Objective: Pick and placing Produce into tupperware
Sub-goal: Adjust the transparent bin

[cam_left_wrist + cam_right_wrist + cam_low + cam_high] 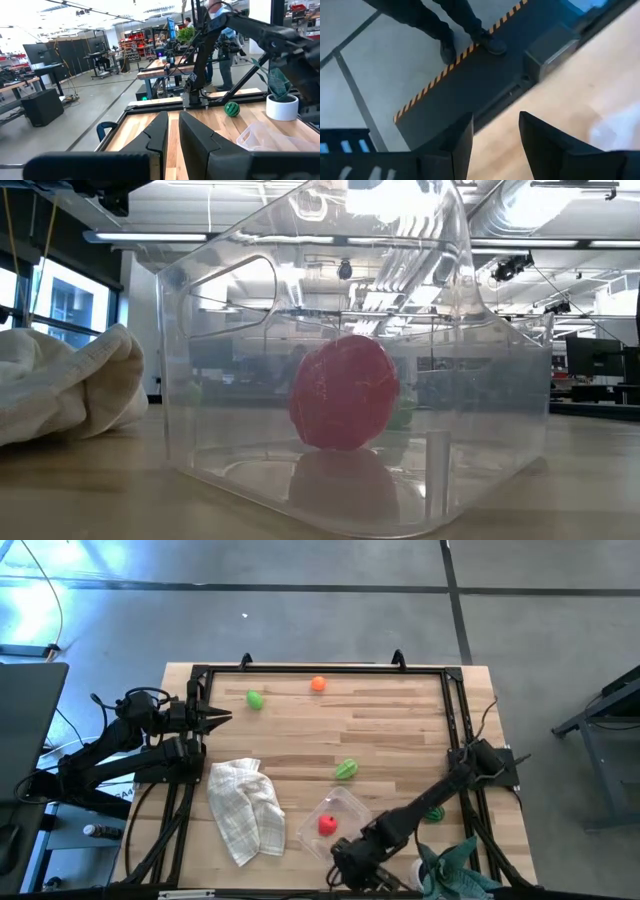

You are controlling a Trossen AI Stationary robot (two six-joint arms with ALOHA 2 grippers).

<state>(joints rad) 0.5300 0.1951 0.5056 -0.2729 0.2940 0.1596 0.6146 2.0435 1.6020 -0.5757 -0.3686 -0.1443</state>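
Observation:
The clear tupperware (350, 802) stands near the table's front edge, close in the low view (220, 380). The red produce (327, 825) rests on its floor (345, 392). A light-green leafy piece (346, 769) lies just beyond the tupperware. A round green piece (255, 699) and an orange one (318, 684) lie by the far edge. My right gripper (352, 878) hangs over the near edge beside the tupperware, open and empty (495, 145), slanting down. My left gripper (222, 718) waits shut at the table's left (172, 135).
A crumpled white checked cloth (245, 808) lies left of the tupperware. A teal plant (455, 870) in a white pot (282, 106) stands at the near right corner. A dark-green striped ball (434, 812) lies by the right arm. A person's shoes (490, 42) stand on the floor beyond the near edge.

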